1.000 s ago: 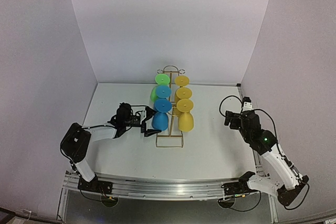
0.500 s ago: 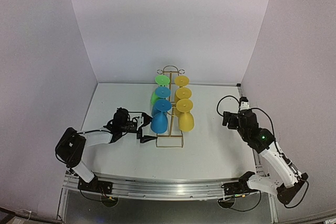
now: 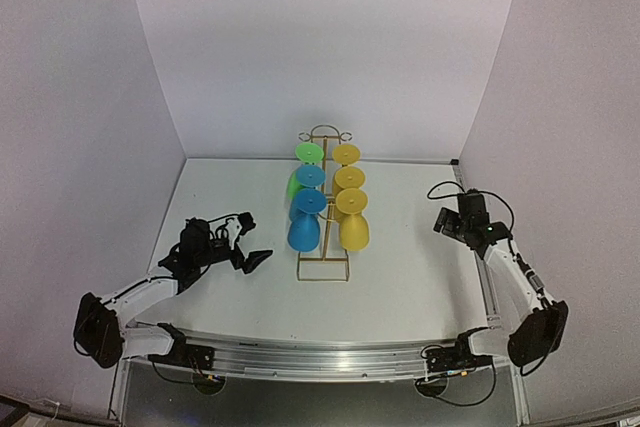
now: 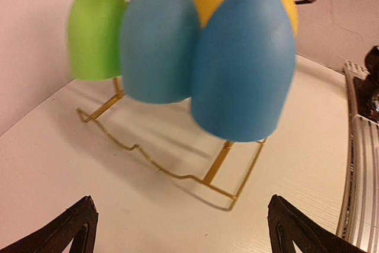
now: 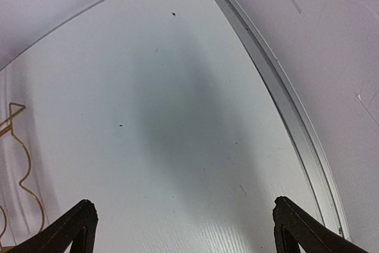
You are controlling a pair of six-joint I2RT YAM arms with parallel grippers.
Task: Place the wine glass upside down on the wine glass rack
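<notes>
The gold wire wine glass rack (image 3: pixel 322 269) stands mid-table with several coloured wine glasses hanging upside down on it. On its left side hang a green one (image 3: pixel 296 181) and two blue ones; the nearest blue wine glass (image 3: pixel 303 234) is at the upper middle of the left wrist view (image 4: pixel 244 69). Three yellow ones (image 3: pixel 354 232) hang on the right side. My left gripper (image 3: pixel 251 240) is open and empty, low over the table, left of the rack and apart from it (image 4: pixel 180 220). Near the table's right edge my right gripper (image 3: pixel 443 219) is open and empty above bare table (image 5: pixel 182 211).
White walls close in the table on three sides. A metal rail (image 5: pixel 278 87) runs along the right edge. The rack's base wire (image 5: pixel 16 146) shows at the left of the right wrist view.
My left gripper has drawn back to the left and toward the near edge, away from the nearest blue glass, which stays on the rack. The right arm has pulled back toward the right edge.
</notes>
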